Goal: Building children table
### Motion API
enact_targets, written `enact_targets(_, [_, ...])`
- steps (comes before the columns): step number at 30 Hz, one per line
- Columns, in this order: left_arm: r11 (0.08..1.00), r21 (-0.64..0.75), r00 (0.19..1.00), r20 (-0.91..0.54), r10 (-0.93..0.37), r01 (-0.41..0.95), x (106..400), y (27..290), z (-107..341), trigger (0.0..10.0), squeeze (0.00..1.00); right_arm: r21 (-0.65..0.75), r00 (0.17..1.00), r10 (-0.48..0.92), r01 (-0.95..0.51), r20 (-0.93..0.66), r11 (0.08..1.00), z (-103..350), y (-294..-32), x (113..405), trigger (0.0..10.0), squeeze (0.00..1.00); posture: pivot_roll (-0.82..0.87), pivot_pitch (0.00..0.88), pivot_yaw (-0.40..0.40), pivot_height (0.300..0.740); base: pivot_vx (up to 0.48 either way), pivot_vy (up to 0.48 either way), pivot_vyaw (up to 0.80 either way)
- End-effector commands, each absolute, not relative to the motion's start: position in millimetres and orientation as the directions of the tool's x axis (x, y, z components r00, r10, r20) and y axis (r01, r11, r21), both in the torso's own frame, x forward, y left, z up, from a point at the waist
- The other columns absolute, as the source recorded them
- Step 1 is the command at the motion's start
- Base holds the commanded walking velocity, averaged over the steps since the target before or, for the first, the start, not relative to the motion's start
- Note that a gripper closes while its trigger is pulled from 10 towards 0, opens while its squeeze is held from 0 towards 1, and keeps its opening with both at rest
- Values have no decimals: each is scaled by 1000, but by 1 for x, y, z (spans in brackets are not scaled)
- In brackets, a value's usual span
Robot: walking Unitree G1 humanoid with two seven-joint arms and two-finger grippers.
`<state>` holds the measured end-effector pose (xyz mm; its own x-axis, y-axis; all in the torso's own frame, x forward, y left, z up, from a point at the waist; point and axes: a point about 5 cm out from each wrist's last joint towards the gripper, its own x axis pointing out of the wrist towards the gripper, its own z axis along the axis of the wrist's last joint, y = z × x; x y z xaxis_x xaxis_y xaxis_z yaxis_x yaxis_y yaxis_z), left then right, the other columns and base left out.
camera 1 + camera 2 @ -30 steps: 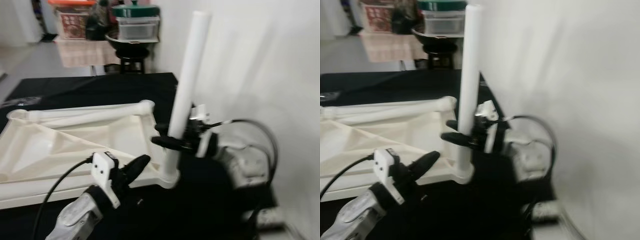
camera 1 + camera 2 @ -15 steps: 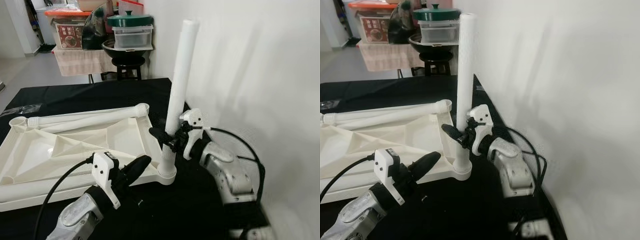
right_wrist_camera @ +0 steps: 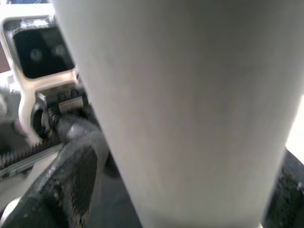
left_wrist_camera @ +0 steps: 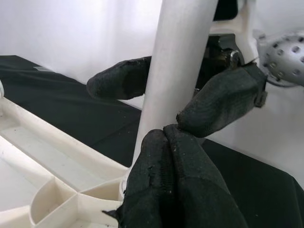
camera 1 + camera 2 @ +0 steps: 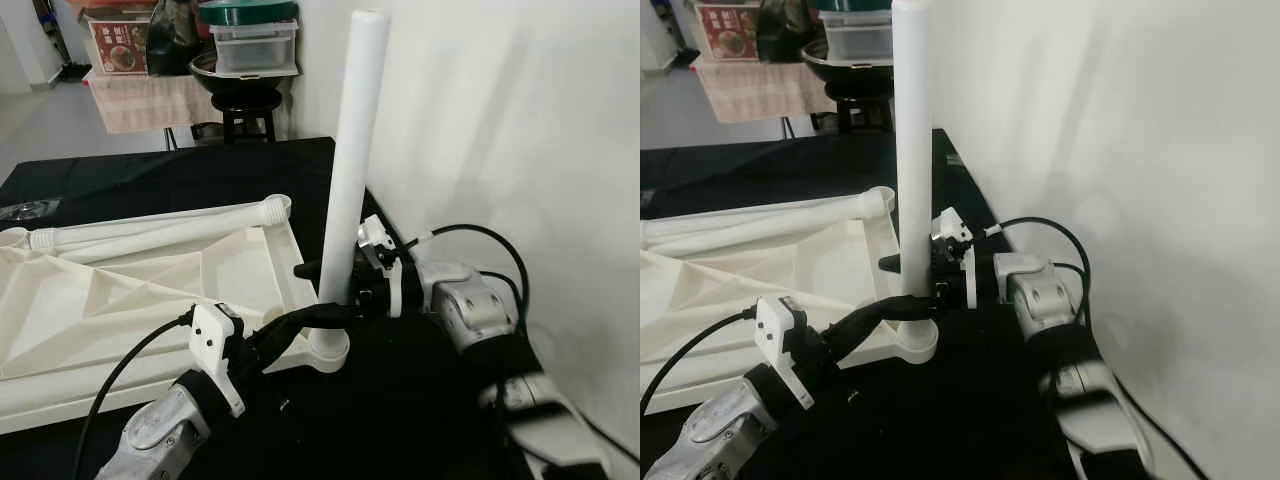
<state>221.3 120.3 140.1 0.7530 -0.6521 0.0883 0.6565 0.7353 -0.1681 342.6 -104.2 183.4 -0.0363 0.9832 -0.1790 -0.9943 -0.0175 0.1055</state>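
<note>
A white table top (image 5: 120, 290) lies upside down on a black cloth. One white leg (image 5: 350, 150) stands upright in the socket (image 5: 328, 350) at the top's near right corner. My right gripper (image 5: 332, 288) is open around this leg just above the socket, one finger on each side of it. In the left wrist view the leg (image 4: 175, 61) rises between those two fingers. My left gripper (image 5: 325, 315) is shut, its fingers pressed together, and its tip touches the tip of the right gripper's lower finger. A second leg (image 5: 160, 230) lies along the top's far edge.
A white wall (image 5: 520, 150) runs close along the right side. At the back, a stool (image 5: 245, 105) carries a black pan and lidded containers, with a cloth-covered stand and boxes (image 5: 150, 95) beside it. The black cloth (image 5: 150, 180) extends behind the table top.
My left gripper has stayed almost where it was. The right gripper has moved down a little and turned, its fingers open around the leg. The camera has shifted.
</note>
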Motion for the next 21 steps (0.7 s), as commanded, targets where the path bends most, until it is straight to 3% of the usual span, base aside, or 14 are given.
enact_targets(1, [739, -164, 756, 86, -649, 653, 220, 120, 140, 10000, 0, 123, -96, 972, -990, -213, -71, 177, -98, 341, 10000, 0, -28, 0, -72, 740, 0, 0, 0])
enact_targets(2, [739, -164, 756, 86, -649, 653, 220, 120, 140, 10000, 0, 123, -96, 972, -990, -213, -71, 177, -98, 341, 10000, 0, -28, 0, -72, 740, 0, 0, 0])
enact_targets(3, [739, -164, 756, 85, -650, 654, 220, 120, 140, 10000, 0, 141, -110, 973, -987, -202, -82, 178, -99, 342, 4627, 0, -21, 0, -75, 740, 0, 0, 0])
enact_targets(5, [739, -163, 755, 84, -650, 654, 219, 119, 140, 10000, 0, 154, -122, 973, -984, -194, -92, 179, -100, 343, 4627, 0, -21, 0, -75, 740, 0, 0, 0])
enact_targets(6, [739, -163, 755, 84, -650, 654, 219, 119, 140, 10000, 0, 164, -135, 974, -981, -185, -105, 180, -100, 344, 0, 0, -18, 0, -76, 740, 0, 0, 0])
enact_targets(14, [739, -163, 755, 84, -650, 654, 218, 120, 141, 10000, 0, 131, -47, 986, -991, -157, -26, 174, -110, 346, 0, 0, -21, 0, -65, 740, 0, 0, 0])
enact_targets(16, [739, -164, 756, 85, -649, 654, 218, 121, 141, 10000, 0, 109, 32, 984, -993, -177, 52, 168, -122, 347, 0, 0, -29, 0, -48, 740, 0, 0, 0])
enact_targets(17, [739, -164, 756, 85, -649, 654, 218, 121, 141, 10000, 0, 109, 32, 984, -993, -177, 52, 168, -122, 347, 0, 0, -29, 0, -48, 740, 0, 0, 0])
enact_targets(19, [739, -164, 756, 85, -649, 653, 217, 122, 142, 10000, 0, 77, 154, 967, -982, -203, 173, 160, -138, 346, 0, 0, -34, 0, -41, 740, 0, 0, 0])
enact_targets(20, [738, -165, 755, 83, -650, 654, 217, 124, 142, 10000, 0, 62, 272, 935, -954, -225, 293, 153, -143, 345, 0, 0, -39, 0, -40, 740, 0, 0, 0])
enact_targets(21, [738, -165, 755, 83, -650, 654, 217, 124, 142, 10000, 0, 62, 272, 935, -954, -225, 293, 153, -143, 345, 0, 0, -39, 0, -40, 740, 0, 0, 0])
